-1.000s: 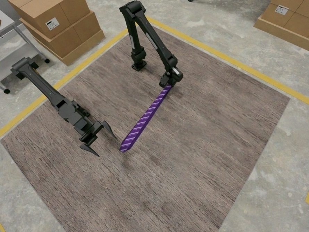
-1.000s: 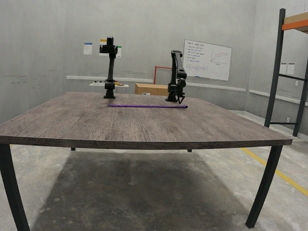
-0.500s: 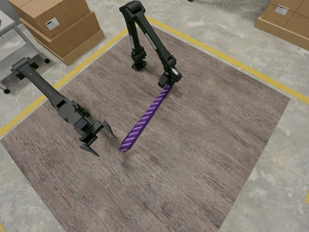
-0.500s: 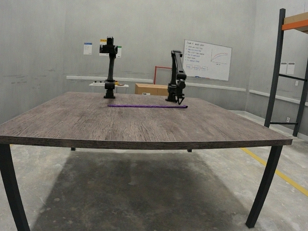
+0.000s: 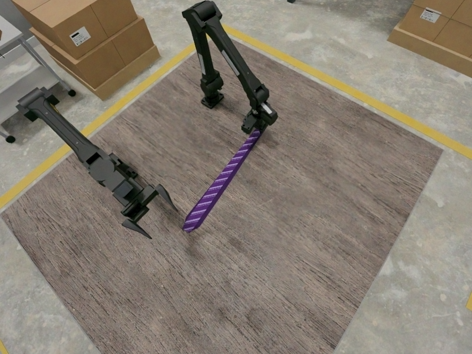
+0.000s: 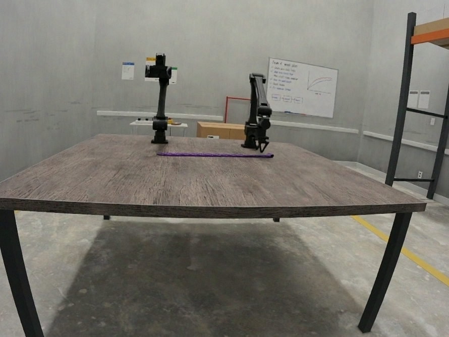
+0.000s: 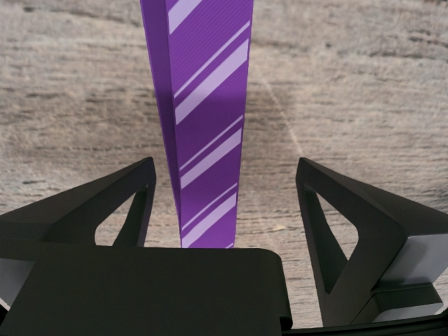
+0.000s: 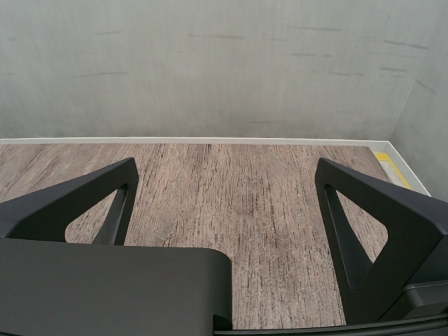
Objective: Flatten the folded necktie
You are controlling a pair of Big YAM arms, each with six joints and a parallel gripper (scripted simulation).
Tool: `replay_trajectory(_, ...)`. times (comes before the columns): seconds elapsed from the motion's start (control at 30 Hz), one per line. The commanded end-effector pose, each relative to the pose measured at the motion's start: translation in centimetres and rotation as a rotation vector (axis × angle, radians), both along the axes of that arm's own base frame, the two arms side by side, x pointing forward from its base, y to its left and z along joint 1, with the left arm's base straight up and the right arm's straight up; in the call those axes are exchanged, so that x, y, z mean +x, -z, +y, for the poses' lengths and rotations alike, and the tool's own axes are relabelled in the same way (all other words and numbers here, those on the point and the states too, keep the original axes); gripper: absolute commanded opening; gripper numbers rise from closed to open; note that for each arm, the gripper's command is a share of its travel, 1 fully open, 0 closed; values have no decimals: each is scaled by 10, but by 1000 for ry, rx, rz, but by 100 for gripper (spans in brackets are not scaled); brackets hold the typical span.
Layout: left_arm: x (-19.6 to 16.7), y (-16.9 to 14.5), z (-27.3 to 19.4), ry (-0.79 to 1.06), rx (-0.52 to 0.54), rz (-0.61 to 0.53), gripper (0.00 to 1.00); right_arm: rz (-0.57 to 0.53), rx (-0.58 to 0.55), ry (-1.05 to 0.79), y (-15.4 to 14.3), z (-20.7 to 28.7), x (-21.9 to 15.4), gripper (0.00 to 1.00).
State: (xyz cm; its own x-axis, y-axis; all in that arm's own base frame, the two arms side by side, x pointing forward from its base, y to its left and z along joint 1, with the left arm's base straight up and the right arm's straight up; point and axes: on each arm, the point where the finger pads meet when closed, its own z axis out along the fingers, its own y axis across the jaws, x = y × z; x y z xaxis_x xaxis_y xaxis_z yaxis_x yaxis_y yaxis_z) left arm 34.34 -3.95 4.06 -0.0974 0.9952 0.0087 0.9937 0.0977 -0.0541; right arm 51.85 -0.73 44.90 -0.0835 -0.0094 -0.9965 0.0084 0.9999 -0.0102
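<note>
Necktie: we see the purple striped tie (image 5: 219, 183) (image 6: 217, 155) (image 7: 209, 126) on the wood-grain table (image 5: 305, 247) (image 6: 217, 181) (image 7: 72, 108) (image 8: 217, 202), its long run roughly straight from left to right in the exterior view.
Layers: one shows as a narrow strip beside the striped one, so we see them slightly out of line.
Fold: a low loop at the right end in the exterior view, near the left arm.
Table's edge: the visible tie lies inside it.
Left claw: we find the left gripper (image 5: 256, 122) (image 6: 262, 151) (image 7: 226, 167) with its fingers apart, one to each side of the tie in its wrist view, clamped on nothing.
Right claw: the right gripper (image 5: 164, 224) (image 6: 158, 71) (image 8: 226, 167) is spread wide and holds nothing; we see it raised above the table, at the left in the exterior view.
Whiteboard: on the far wall, the whiteboard (image 6: 319, 105) is headed, as we read it, "Team 4 week plan"; the smaller lines are too fine for us.
Carton label: a white label (image 5: 79, 36) on the left cartons (image 5: 103, 64) has a barcode; its print is too small.
Wall sheet: we cannot read the blue-topped sheet (image 6: 127, 70).
</note>
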Motion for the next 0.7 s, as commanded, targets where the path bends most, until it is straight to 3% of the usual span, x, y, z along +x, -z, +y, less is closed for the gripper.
replay_trajectory(0.0, 12, -14, -1, 15, -4, -55, 78, -63, 11, -9, -32, 7, 2, 100)
replay_trajectory(0.67, 24, -11, -3, 15, -4, -55, 78, -63, 11, -9, -32, 7, 2, 100)
